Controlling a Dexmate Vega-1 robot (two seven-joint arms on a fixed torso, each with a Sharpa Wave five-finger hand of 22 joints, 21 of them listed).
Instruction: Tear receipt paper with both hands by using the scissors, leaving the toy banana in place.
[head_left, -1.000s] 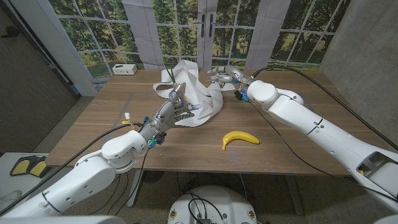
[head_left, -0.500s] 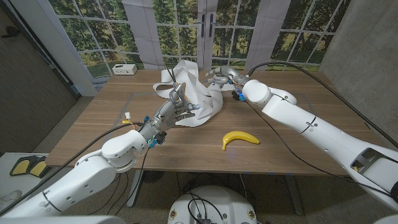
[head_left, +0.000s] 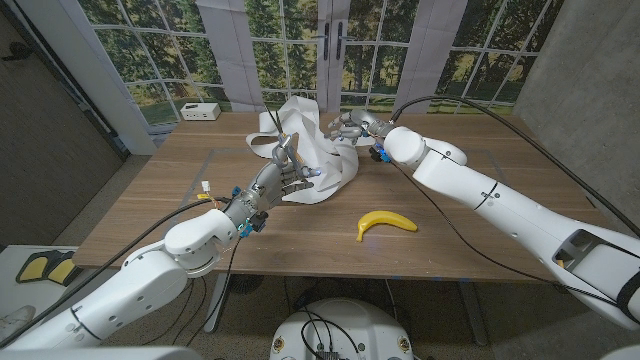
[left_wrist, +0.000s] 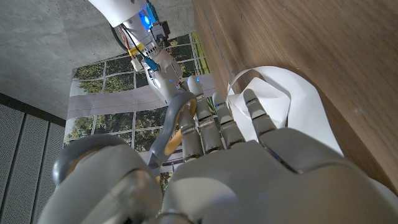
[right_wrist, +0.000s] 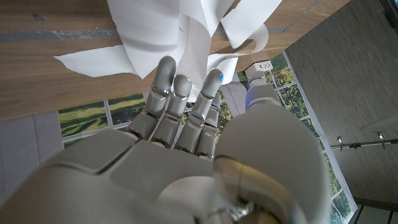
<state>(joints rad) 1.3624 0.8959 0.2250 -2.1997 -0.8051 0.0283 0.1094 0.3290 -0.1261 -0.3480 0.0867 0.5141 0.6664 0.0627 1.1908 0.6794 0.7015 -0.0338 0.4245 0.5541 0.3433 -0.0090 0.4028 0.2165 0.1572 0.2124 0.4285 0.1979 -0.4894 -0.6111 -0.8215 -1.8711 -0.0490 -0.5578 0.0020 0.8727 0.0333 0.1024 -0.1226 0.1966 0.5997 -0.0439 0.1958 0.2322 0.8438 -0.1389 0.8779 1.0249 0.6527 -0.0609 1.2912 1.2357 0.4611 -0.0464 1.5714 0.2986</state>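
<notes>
Table (head_left: 200, 215) carries everything you need, and as far as these views show, the tear has not started: the receipt paper (head_left: 318, 150) is one long crumpled ribbon heaped at the far middle of the wood, with no severed end I can make out. Scissors are visible in your left hand, so my guess is you will finish this by cutting with them.

Your left hand (head_left: 283, 172) is on the near left edge of the heap. Its fingers (left_wrist: 219, 121) reach onto the white strip, and a tan scissor handle curls beside them, but whether they truly pinch the paper I cannot tell. Your right hand (head_left: 350, 127) sits at the far right side of the heap. Its fingers (right_wrist: 176, 99) lie together, pointing into the hanging loops, touching or just short of them; no grip shows, so that one is uncertain too.

The toy banana (head_left: 385, 222) lies near the front edge, well apart from both hands and the paper, undisturbed as required.
</notes>
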